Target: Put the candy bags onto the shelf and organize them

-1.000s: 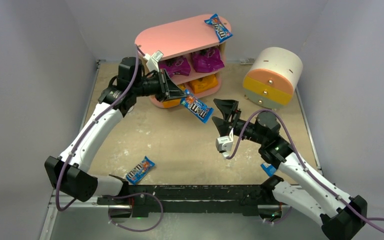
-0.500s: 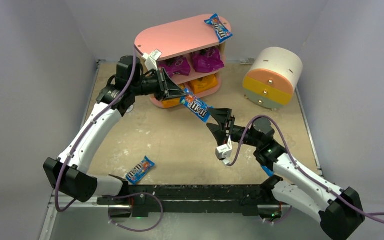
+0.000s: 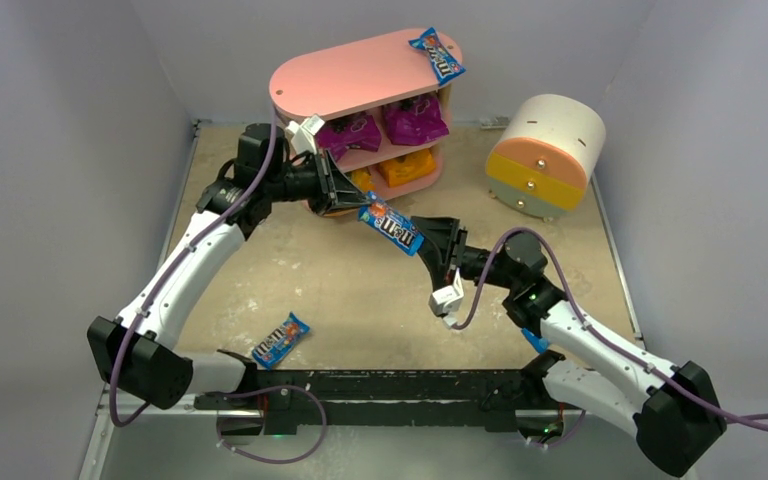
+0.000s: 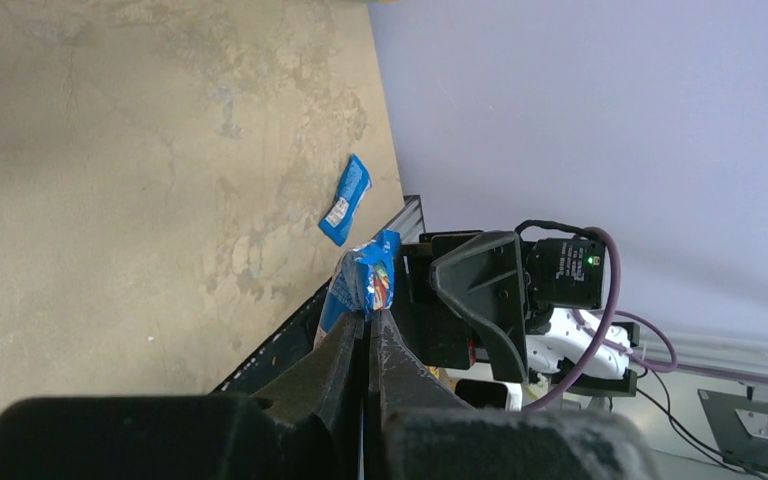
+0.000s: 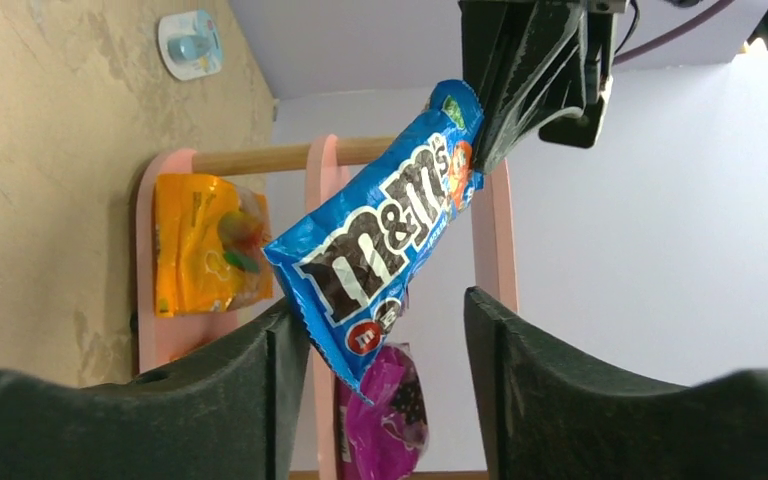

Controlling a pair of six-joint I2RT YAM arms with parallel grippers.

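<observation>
Left tool (image 3: 358, 203) pinching M&M's packet (image 3: 392, 225) end, right tool (image 3: 428, 245) wide around its free end

Midair packet (image 3: 392, 227) before shelf (image 3: 350, 75); drawer unit (image 3: 548, 140) rightward

The top view looks down on the table (image 3: 360, 300) from above its near edge. Both wrist views sit close and face each other, sharing the blue M&M's packet (image 5: 390, 230).

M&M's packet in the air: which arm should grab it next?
Right, probably. The right gripper is open around the loose end of the M&M's packet, while the left gripper is shut on the other end.
</observation>
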